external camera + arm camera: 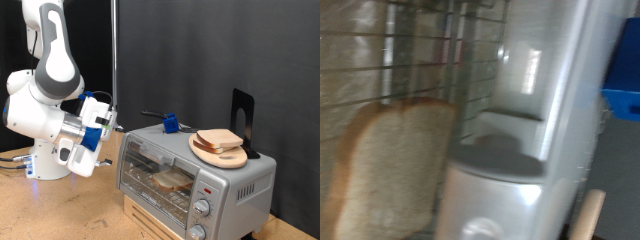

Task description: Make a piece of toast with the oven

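end effector: at the oven's end, grip state open | piece of toast: on the wire rack inside, beyond it | another slice: on round board atop oven

We take this for a robotics lab rather than a kitchen: a white arm stands bolted on a bare wooden desk, black curtain panels close off the far side, cables trail at the left, and the silver oven sits alone as a test prop.
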Motion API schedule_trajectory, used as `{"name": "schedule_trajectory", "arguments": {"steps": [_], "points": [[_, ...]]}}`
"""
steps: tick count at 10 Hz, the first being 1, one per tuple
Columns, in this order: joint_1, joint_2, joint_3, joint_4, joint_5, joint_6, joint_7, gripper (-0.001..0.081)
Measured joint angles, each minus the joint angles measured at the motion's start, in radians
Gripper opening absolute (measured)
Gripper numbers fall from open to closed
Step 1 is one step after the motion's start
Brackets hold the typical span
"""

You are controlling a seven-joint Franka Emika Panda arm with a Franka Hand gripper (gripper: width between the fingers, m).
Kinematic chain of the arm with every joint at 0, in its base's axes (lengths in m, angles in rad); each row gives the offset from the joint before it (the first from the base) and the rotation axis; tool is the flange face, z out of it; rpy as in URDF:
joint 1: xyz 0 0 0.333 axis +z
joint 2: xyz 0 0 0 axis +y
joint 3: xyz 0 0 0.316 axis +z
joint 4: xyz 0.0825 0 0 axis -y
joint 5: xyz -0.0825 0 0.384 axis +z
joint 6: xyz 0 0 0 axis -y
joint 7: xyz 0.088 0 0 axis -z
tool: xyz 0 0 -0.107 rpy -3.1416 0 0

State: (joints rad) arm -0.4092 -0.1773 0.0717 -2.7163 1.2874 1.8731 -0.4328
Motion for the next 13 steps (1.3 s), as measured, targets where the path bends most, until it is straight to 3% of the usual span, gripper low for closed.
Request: {"name": "schedule_trajectory", "arguments": {"steps": [4,8,11,13], "points": [[-0.041,0.111,-0.055,0.162,-0.016,-0.122,0.032,0.0800],[-0.045,0.284,-0.064,0.368,-0.062,-0.245,0.146,0.0800],[-0.050,0.296,-0.067,0.373,-0.075,-0.307,0.112,0.0800],[-0.046,0.371,-0.055,0.445,-0.076,-0.307,0.117,0.0800]]}}
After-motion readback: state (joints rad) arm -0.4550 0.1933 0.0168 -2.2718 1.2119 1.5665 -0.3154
